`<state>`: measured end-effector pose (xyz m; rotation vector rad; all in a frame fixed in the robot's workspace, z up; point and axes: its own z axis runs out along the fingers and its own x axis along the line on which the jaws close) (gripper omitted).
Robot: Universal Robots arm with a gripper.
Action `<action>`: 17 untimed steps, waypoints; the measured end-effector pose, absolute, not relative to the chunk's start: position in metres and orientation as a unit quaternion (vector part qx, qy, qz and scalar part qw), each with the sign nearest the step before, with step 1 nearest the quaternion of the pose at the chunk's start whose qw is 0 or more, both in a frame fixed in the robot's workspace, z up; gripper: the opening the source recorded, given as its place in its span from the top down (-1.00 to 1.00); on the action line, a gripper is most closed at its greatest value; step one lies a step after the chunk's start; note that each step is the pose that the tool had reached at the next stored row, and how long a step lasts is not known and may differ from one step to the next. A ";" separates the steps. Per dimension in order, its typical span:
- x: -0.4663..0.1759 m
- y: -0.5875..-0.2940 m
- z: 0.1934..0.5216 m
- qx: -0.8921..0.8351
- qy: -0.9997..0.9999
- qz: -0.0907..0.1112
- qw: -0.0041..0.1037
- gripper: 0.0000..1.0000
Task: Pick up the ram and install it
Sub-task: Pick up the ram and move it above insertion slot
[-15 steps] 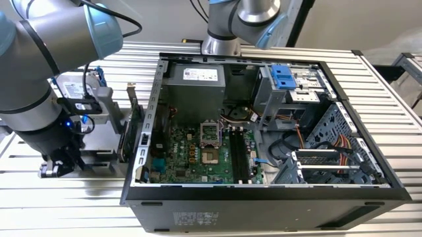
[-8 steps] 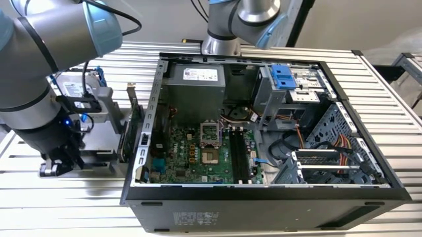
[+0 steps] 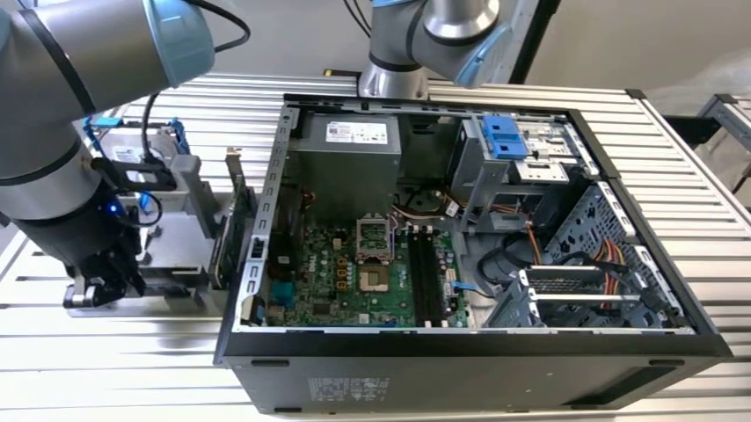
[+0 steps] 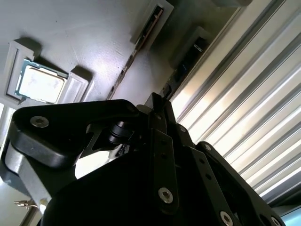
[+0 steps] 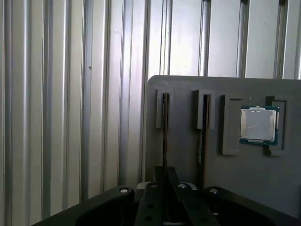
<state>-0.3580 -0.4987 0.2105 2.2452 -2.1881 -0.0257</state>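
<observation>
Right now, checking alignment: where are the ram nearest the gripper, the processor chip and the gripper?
ram (image 5: 164, 127): first wrist view, thin edge in its slot.
processor chip (image 5: 257, 125): first wrist view, metal lid's middle.
gripper (image 5: 164, 175): first wrist view, tip.

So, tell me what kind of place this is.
Probably a robotics lab bench for PC assembly: an open computer case sits on a ribbed metal table, with a robot arm over a grey parts tray holding a processor.

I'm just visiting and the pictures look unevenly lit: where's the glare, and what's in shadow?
Second wrist view: the ribbed table glares white, the end effector is a dark silhouette. First wrist view: even light. Exterior view: mild sheen beside the computer case.
</observation>
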 end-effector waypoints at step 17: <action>-0.358 -0.499 0.243 0.716 -0.698 -0.008 0.004 1.00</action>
